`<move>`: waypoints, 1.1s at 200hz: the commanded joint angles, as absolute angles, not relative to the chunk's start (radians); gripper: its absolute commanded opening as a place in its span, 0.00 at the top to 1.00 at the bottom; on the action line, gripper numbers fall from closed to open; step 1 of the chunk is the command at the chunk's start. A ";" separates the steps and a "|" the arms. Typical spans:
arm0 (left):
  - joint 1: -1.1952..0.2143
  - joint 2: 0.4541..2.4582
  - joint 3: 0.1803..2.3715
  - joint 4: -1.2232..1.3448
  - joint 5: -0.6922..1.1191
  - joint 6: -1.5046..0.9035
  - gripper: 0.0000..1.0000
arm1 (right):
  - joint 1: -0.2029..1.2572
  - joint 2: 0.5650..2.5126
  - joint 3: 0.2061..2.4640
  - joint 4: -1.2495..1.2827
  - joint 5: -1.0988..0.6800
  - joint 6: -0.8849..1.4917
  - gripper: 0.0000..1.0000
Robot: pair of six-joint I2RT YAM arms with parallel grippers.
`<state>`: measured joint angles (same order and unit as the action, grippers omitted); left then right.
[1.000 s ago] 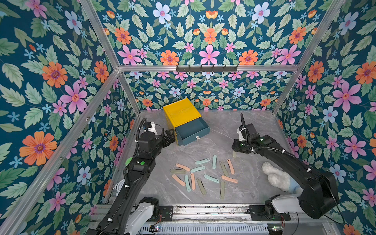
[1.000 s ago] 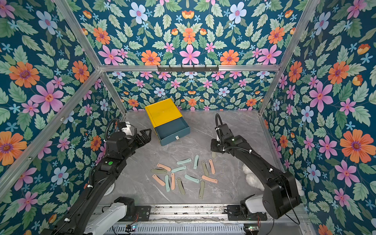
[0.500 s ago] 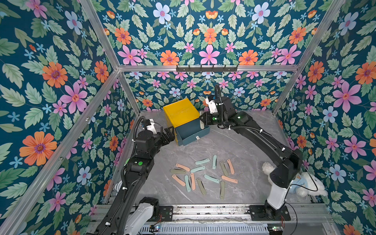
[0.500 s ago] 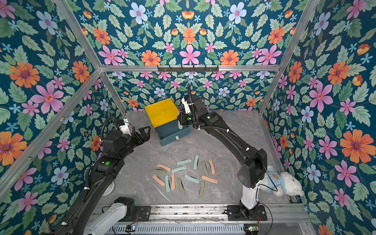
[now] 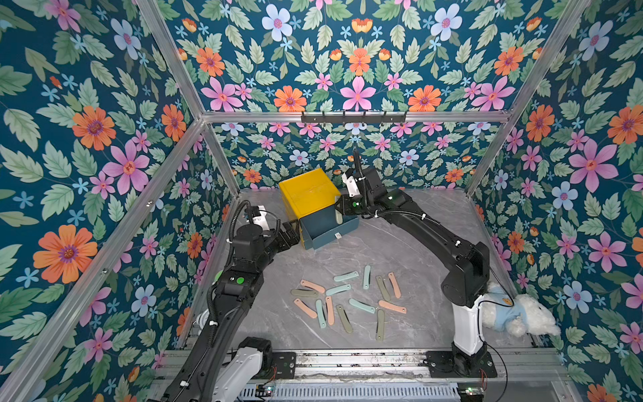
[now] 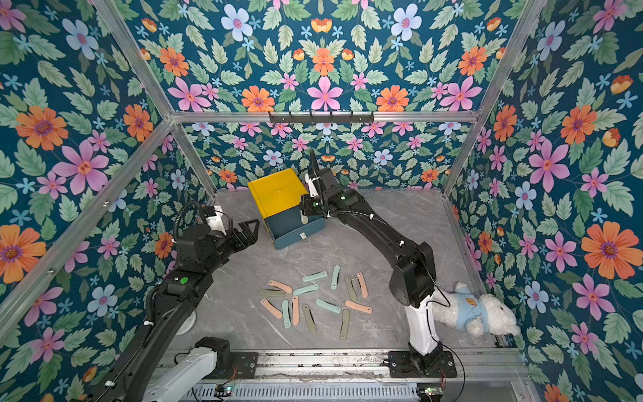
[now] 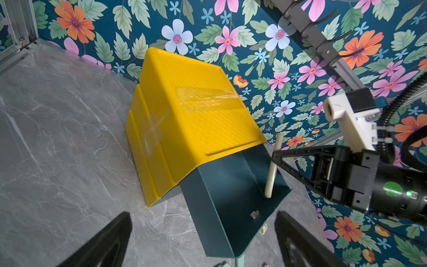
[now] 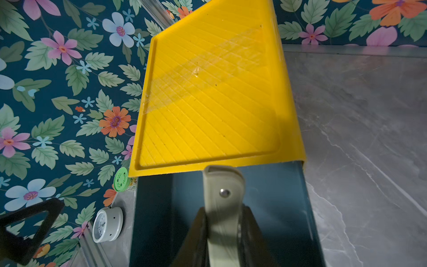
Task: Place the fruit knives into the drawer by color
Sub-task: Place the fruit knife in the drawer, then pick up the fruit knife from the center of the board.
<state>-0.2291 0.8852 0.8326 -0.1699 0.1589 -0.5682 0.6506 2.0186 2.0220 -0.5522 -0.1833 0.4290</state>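
The drawer cabinet has a yellow shell, and its top dark teal drawer is pulled out. My right gripper is shut on an olive-green fruit knife. It holds the knife upright inside the open drawer, lower end at the floor. My left gripper is open beside the drawer's left front corner, holding nothing. Several pink, teal and olive knives lie scattered on the table.
A white plush toy lies by the right arm's base. A hook rail crosses the back wall. The right wrist view shows a small white round dial and a green cap on the floor beside the cabinet.
My right arm swung from the table's right side over to the cabinet with the olive knife, then brought it into the open drawer. The left arm barely moved.
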 commanded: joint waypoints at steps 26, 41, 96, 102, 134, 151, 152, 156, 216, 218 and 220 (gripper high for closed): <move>-0.228 0.886 0.836 -0.160 0.166 -0.537 0.00 | 0.652 2.002 2.029 -0.542 -0.176 0.451 0.52; -0.228 0.885 0.837 -0.155 0.167 -0.538 0.00 | 0.652 1.993 2.043 -0.540 -0.173 0.448 0.48; -0.229 0.874 0.845 -0.154 0.161 -0.538 0.00 | 0.652 1.899 2.038 -0.557 -0.204 0.437 0.45; -0.228 0.872 0.842 -0.154 0.157 -0.538 0.01 | 0.653 1.875 2.016 -0.550 -0.208 0.437 0.45; -0.229 0.868 0.835 -0.166 0.128 -0.536 0.01 | 0.652 1.715 1.834 -0.512 -0.221 0.450 0.45; -0.227 0.865 0.830 -0.167 0.123 -0.536 0.01 | 0.652 1.577 1.676 -0.469 -0.212 0.471 0.45; -0.228 0.864 0.830 -0.167 0.123 -0.536 0.01 | 0.652 1.570 1.668 -0.467 -0.210 0.473 0.45; -0.229 0.864 0.828 -0.167 0.120 -0.536 0.01 | 0.652 1.539 1.630 -0.459 -0.205 0.477 0.45; -0.228 0.864 0.812 -0.159 0.112 -0.546 0.01 | 0.652 1.157 1.179 -0.524 -0.137 0.542 0.43; -0.228 0.864 0.810 -0.156 0.113 -0.547 0.01 | 0.652 1.150 1.169 -0.531 -0.134 0.543 0.43; -0.228 0.865 0.809 -0.155 0.113 -0.547 0.01 | 0.652 1.144 1.162 -0.542 -0.132 0.543 0.43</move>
<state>-0.2291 0.8616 0.8158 -0.1726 0.1238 -0.5442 0.6514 1.2118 1.2427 -0.4850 -0.1745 0.5064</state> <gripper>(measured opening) 0.994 0.572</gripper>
